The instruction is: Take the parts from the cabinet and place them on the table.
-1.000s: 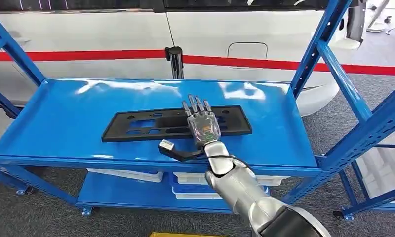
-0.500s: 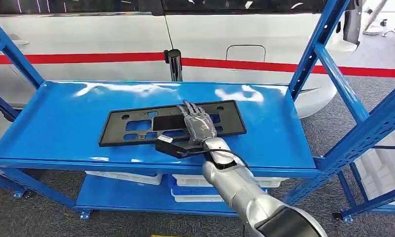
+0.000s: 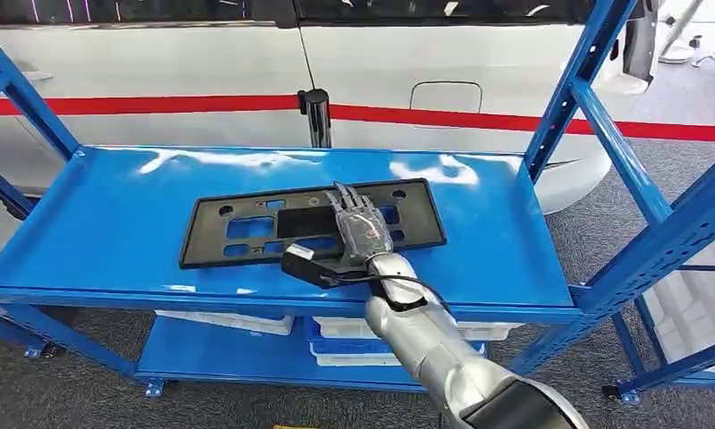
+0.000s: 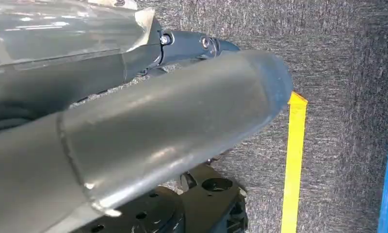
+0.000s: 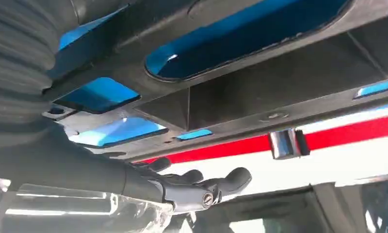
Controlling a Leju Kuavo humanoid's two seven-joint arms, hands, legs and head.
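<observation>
black part point(image 3: 247, 230) on cabinet shelf point(image 3: 113, 232) under right hand point(image 3: 361, 230).

No legible text, labels, brand names, numbers or signs appear in any view. The black plastic part point(image 3: 309, 223), the blue shelf point(image 3: 113, 232) and the white vehicle body point(image 3: 202, 63) behind it carry no readable characters; the red band in front of the vehicle is a plain barrier belt point(image 3: 157, 105).

Head view high over blue shelf point(image 3: 113, 223), right wrist close above black panel point(image 5: 260, 87), left wrist facing floor point(image 4: 347, 73)
</observation>
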